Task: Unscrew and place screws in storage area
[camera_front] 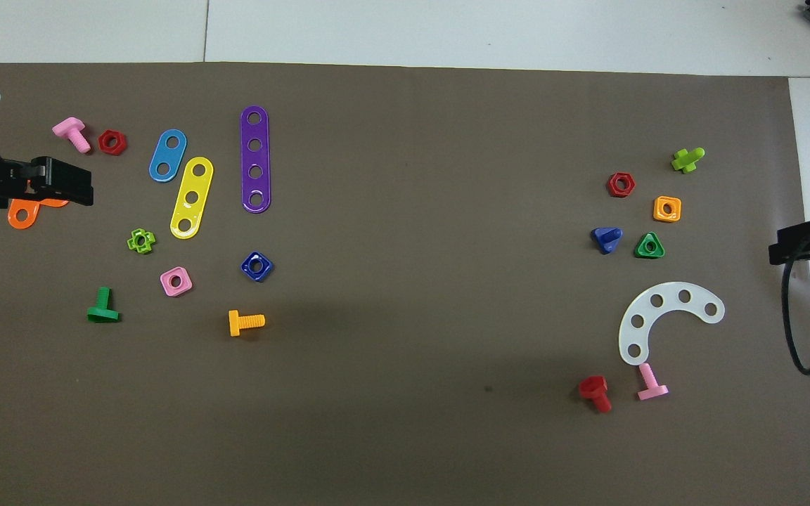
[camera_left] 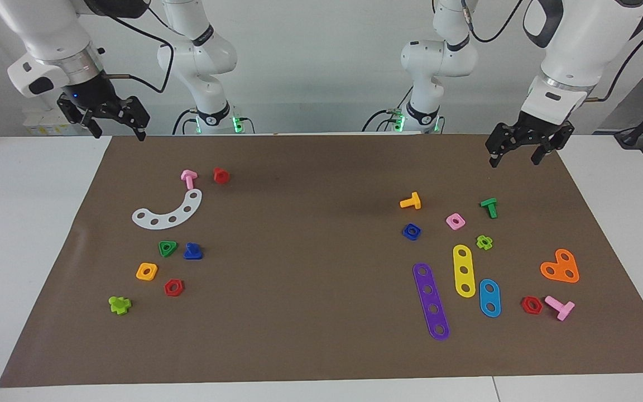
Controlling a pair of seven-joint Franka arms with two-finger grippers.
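The dark-blue bolt [camera_left: 192, 252] [camera_front: 605, 238] lies on the brown mat beside the green triangular nut [camera_left: 167, 248] [camera_front: 650, 246]. The orange square nut [camera_left: 147, 271] [camera_front: 666, 209] and the red hexagonal nut [camera_left: 173, 287] [camera_front: 620, 185] lie close by. This plain patch of mat is the storage area [camera_left: 157, 261] [camera_front: 640, 211]. My right gripper [camera_left: 115, 129] [camera_front: 792, 246] is open, empty and raised over the mat's edge at its own end. My left gripper [camera_left: 514, 157] [camera_front: 81, 184] is open and empty, raised over the mat at the left arm's end.
A white curved plate [camera_left: 168, 215], a pink bolt [camera_left: 188, 178], a red bolt [camera_left: 220, 175] and a lime bolt [camera_left: 119, 304] lie near the storage area. At the left arm's end lie the blue square nut [camera_left: 411, 231], orange bolt [camera_left: 411, 201], several strips, nuts and bolts.
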